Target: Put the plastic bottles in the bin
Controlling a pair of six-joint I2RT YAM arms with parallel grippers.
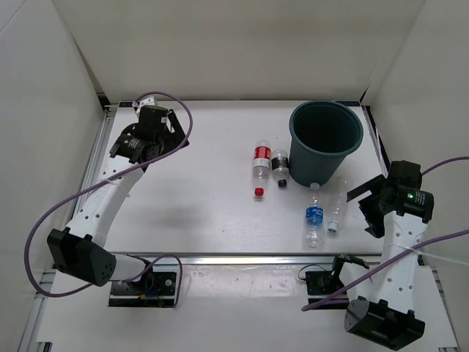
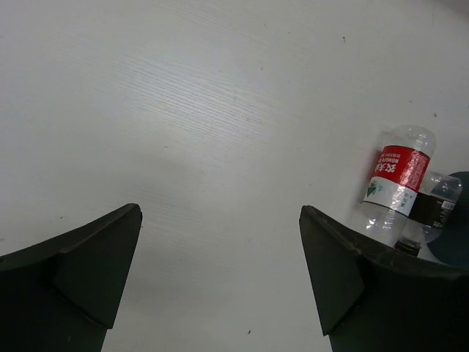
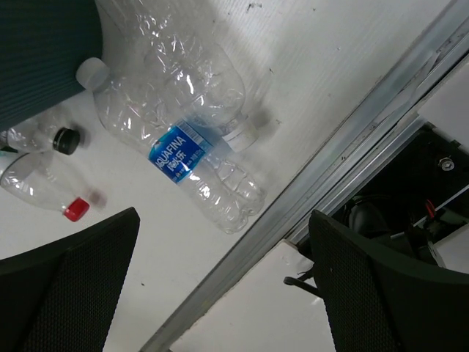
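The bin stands upright at the back right. The red-label bottle and the black-label bottle lie side by side just left of it. The blue-label bottle and the plain white-capped bottle lie in front of it. My left gripper is open and empty over the far left of the table; its view shows the red-label bottle and the black-label bottle. My right gripper is open and empty, right of the plain bottle and the blue-label bottle.
An aluminium rail runs along the table's front edge, with cables and black mounts beyond it. White walls close the back and both sides. The bin's wall fills the upper left of the right wrist view.
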